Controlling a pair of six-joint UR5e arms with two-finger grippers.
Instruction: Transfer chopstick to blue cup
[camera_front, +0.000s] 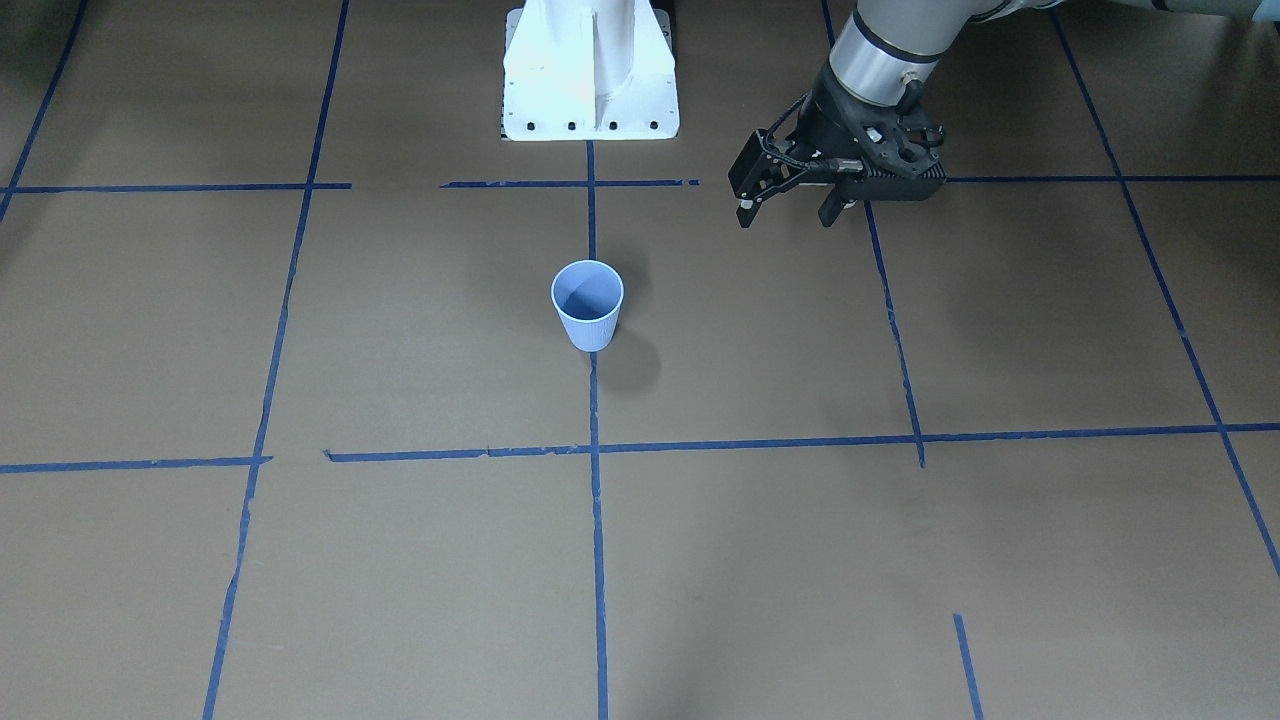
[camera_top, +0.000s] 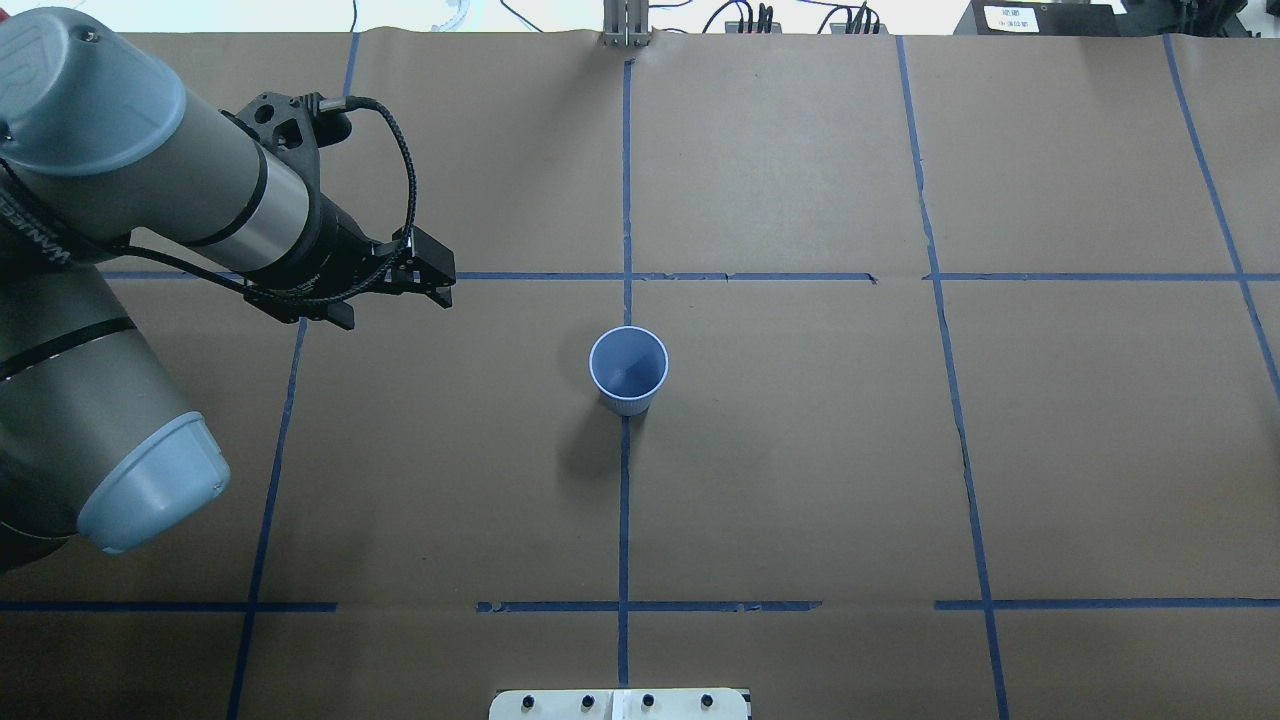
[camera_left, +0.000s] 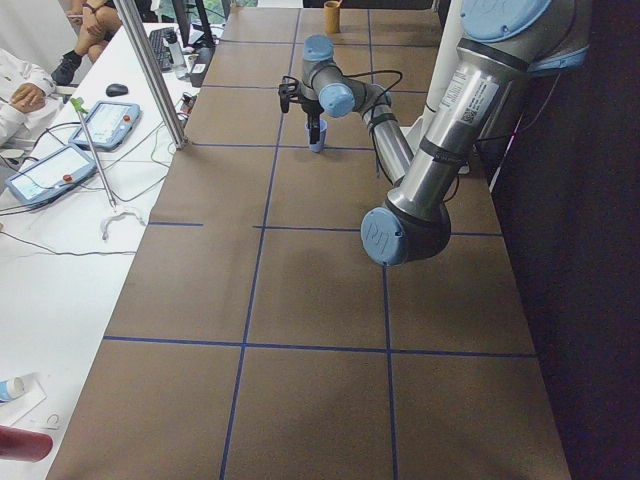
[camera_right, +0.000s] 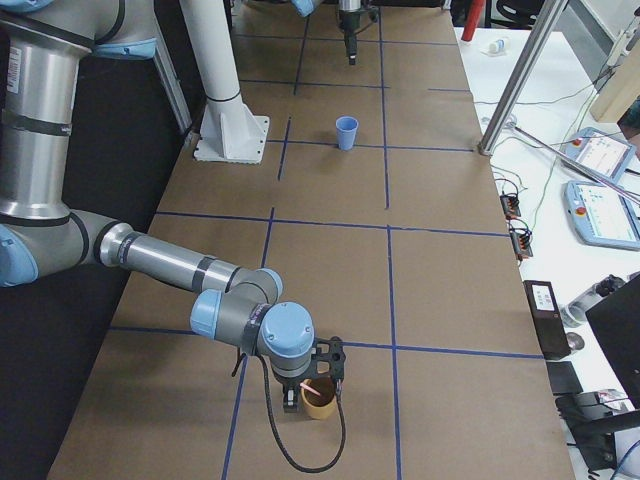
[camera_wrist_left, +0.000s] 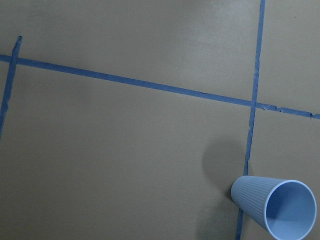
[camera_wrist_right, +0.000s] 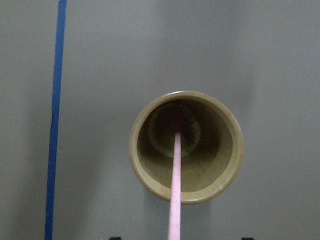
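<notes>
The blue cup (camera_front: 588, 305) (camera_top: 628, 370) (camera_wrist_left: 277, 208) stands upright and empty on the centre tape line. My left gripper (camera_front: 788, 213) (camera_top: 425, 285) hovers open and empty above the table, off to the cup's side. The pink chopstick (camera_wrist_right: 175, 190) stands inside an olive-brown cup (camera_wrist_right: 186, 146) (camera_right: 319, 397) far out on my right end of the table. It leans up toward the wrist camera. My right gripper (camera_wrist_right: 178, 238) is directly over that cup, its two fingertips wide apart on either side of the chopstick, so it is open.
The white robot base (camera_front: 590, 75) (camera_right: 228, 128) stands behind the blue cup. Blue tape lines grid the brown table. A side bench with teach pendants (camera_right: 600, 190) and a metal post (camera_right: 512, 85) runs along the far edge, where a person's arm (camera_left: 20, 95) rests.
</notes>
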